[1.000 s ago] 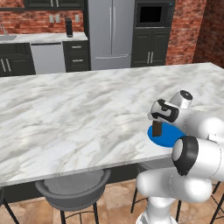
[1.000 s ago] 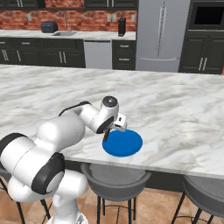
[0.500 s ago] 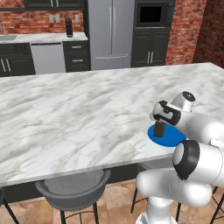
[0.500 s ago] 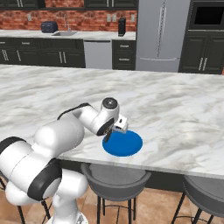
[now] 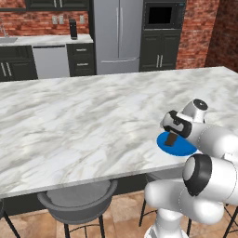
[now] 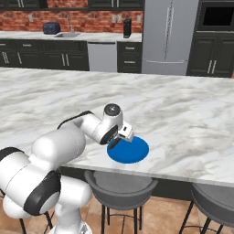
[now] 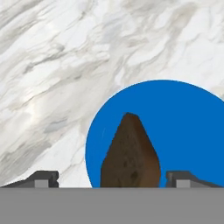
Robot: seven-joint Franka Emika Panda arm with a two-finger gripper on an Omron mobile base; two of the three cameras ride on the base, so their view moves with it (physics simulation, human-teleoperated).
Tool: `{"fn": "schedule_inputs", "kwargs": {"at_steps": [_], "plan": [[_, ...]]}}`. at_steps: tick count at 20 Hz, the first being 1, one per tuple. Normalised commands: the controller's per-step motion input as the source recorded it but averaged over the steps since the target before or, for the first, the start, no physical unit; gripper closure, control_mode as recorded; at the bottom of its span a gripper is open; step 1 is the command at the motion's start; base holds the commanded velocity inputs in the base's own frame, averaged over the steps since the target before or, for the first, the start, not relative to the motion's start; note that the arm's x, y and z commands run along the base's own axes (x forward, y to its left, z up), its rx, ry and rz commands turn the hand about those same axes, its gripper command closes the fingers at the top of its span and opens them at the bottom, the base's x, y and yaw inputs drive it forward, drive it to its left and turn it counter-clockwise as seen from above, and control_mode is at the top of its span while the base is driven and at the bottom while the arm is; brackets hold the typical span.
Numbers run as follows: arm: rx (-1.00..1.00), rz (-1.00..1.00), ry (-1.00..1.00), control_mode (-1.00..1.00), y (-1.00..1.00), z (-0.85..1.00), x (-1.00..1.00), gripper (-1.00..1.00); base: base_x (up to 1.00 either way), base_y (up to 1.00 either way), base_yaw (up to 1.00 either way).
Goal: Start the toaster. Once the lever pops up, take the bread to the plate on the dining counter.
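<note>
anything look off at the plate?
Yes: the bread stands on edge over the blue plate instead of lying flat, between the spread tips of the open end effector. Whether it touches the plate is unclear.

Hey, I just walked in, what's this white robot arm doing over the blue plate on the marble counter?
The white robot arm is delivering a small dark-brown slice of bread to the flat round bright blue plate near the front edge of the white marble dining counter. Its gripper hangs just above the plate with the fingers spread wide, clear of the bread on both sides. The slice stands on edge over the plate, apparently just let go.
</note>
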Motion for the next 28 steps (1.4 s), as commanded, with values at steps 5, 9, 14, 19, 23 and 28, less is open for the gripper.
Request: {"fn": "schedule_inputs", "kwargs": {"at_steps": [5,9,14,19,23,28], "plan": [[0.00,-0.09,0.00,-1.00,-0.10,0.00,0.00,-1.00,0.00,0.00,0.00],[0.00,-0.08,0.02,-1.00,-0.12,0.10,0.00,-1.00,0.00,0.00,0.00],[0.00,-0.07,0.05,-1.00,-0.12,0.17,0.00,-1.00,0.00,0.00,0.00],[0.00,-0.06,0.07,-1.00,-0.02,0.18,0.00,-1.00,0.00,0.00,0.00],[0.00,-0.06,0.06,-1.00,0.00,0.16,0.00,-1.00,0.00,0.00,0.00],[0.00,-0.05,0.07,-1.00,0.00,0.15,0.00,-1.00,0.00,0.00,0.00]]}}
